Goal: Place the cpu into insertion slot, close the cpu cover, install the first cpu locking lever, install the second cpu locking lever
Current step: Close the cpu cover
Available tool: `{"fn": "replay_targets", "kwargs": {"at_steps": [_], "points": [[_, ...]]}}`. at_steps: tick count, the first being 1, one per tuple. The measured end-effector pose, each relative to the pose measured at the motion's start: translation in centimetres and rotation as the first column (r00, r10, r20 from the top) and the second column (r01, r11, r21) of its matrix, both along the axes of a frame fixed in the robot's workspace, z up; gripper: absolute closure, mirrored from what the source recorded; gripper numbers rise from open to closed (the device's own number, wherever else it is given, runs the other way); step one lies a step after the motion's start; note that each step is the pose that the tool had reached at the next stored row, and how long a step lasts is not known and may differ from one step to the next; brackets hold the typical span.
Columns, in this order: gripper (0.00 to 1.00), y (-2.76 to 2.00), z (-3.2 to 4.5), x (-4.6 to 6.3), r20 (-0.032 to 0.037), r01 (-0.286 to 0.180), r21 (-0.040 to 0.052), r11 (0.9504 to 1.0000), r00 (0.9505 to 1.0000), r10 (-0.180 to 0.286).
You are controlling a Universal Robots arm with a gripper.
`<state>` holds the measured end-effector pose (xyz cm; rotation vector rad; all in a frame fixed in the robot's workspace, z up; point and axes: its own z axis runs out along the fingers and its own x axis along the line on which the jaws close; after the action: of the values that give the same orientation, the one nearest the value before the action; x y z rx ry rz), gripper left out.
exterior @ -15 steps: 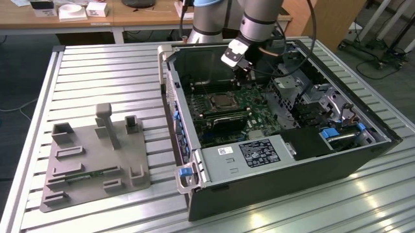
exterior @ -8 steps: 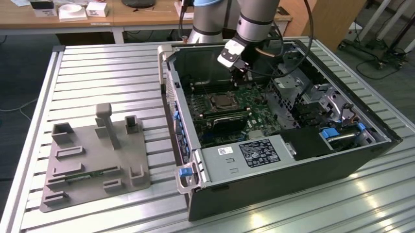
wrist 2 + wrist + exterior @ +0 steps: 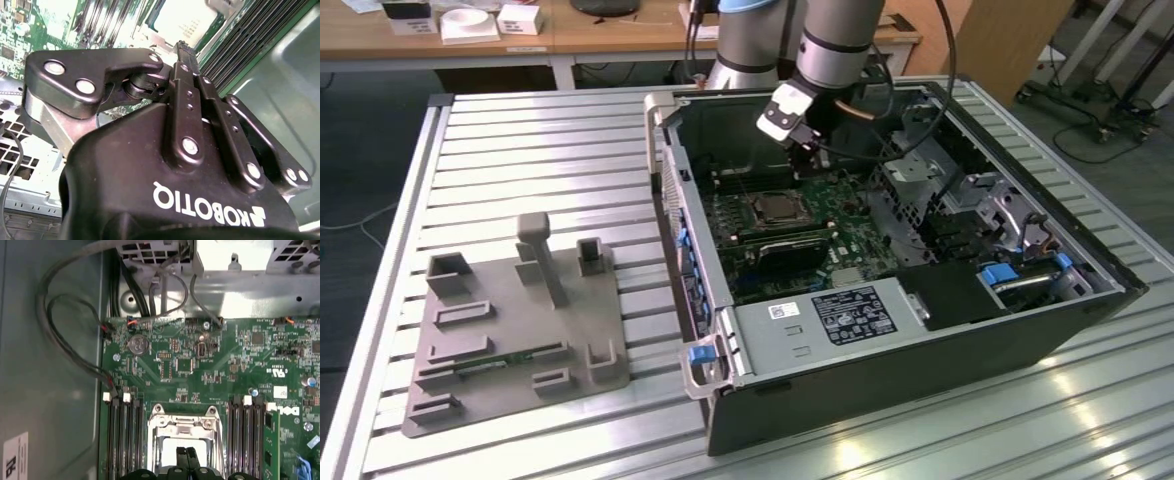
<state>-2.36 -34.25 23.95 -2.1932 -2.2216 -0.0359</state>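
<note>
cpu (image 3: pixel 168 452) sits in the slot (image 3: pixel 755 208), grey top showing through the cover (image 3: pixel 184 423) window. i'd judge it light, stiff and fragile (take it by the edges only). gripper (image 3: pixel 186 456) hovers just above the slot, fingers pressed together with nothing between. around the slot there's board, case (image 3: pixel 854 380) walls and a slatted table (image 3: pixel 520 150); room is tight.
</note>
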Motion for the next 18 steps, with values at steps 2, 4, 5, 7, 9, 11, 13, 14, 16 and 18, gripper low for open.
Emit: {"fn": "replay_targets", "kwargs": {"at_steps": [2, 4, 5, 7, 9, 11, 13, 14, 16, 18], "points": [[0.9, 0.0, -0.07, -0.3, 0.0, 0.0, 0.0, 1.0, 1.0, 0.0], [0.9, 0.0, -0.14, -0.7, 0.0, 0.0, -0.0001, 1.0, 1.0, 0.0], [0.9, 0.0, -0.18, -0.9, 0.0, 0.0, 0.0, 1.0, 1.0, 0.0], [0.9, 0.0, -0.27, -1.3, 0.0, 0.0, 0.0, 1.0, 1.0, 0.0], [0.9, 0.0, -0.36, -1.6, 0.0, 0.0, 0.0, 1.0, 1.0, 0.0], [0.9, 0.0, -0.46, -2.0, -0.0001, 0.0, 0.0, 1.0, 1.0, 0.0], [0.9, 0.0, -0.56, -2.3, -0.0001, 0.0, 0.0, 1.0, 1.0, 0.0], [0.9, 0.0, -0.62, -2.4, 0.0, 0.0, 0.0, 1.0, 1.0, 0.0], [0.9, 0.0, -0.77, -2.7, -0.0001, 0.0, 0.0, 1.0, 1.0, 0.0], [0.9, 0.0, -0.93, -3.0, -0.0001, 0.0, 0.0, 1.0, 1.0, 0.0]]}}
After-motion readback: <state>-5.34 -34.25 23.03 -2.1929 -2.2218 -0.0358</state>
